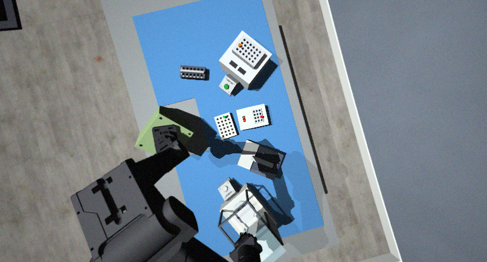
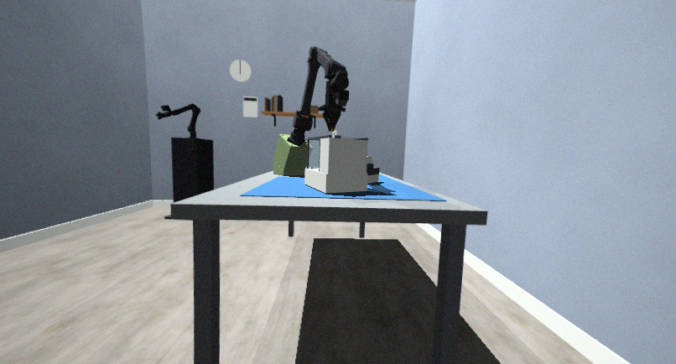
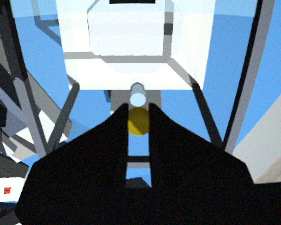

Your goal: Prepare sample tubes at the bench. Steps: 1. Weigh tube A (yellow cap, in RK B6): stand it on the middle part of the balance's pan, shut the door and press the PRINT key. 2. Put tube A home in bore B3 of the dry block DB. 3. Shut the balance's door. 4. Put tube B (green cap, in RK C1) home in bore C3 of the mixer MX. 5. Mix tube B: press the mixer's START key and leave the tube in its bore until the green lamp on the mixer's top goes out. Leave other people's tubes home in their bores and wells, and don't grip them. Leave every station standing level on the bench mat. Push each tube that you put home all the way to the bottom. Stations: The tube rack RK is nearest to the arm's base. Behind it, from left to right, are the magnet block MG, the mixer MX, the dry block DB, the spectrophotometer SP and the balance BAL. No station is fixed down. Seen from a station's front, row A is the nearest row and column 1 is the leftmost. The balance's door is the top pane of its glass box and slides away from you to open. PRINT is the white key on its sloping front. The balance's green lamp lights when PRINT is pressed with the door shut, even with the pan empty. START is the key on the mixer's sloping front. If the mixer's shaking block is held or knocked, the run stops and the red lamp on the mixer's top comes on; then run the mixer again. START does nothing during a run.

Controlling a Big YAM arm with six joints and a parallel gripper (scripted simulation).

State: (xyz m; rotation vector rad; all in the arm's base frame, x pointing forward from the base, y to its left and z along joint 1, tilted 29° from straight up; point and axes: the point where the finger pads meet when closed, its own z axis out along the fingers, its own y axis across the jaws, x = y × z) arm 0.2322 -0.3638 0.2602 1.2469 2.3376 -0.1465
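Observation:
My gripper point(image 1: 246, 233) point(image 2: 333, 128) point(image 3: 138, 112) is shut on tube A, whose yellow cap point(image 3: 138, 124) sits between the fingertips. The pale tube body points down over the open top of the balance's glass box. The balance point(image 1: 229, 205) point(image 2: 347, 165) has its door point(image 1: 271, 247) slid back. The white PRINT key point(image 1: 225, 188) is on its front. Tube B's green cap point(image 1: 223, 116) shows in the rack point(image 1: 229, 136). The dry block point(image 1: 250, 111) holds a red-capped tube. The mixer point(image 1: 227, 57), with its green START key point(image 1: 226, 86), holds an orange-capped tube. No lit lamp is visible.
The spectrophotometer point(image 1: 244, 160) stands between the dry block and the balance. The magnet block point(image 1: 193, 71) stands at the far left. Dark frame bars point(image 3: 196, 85) of the glass box surround the space below the fingers. The arm's green base point(image 1: 148, 132) point(image 2: 289, 162) is beside the mat.

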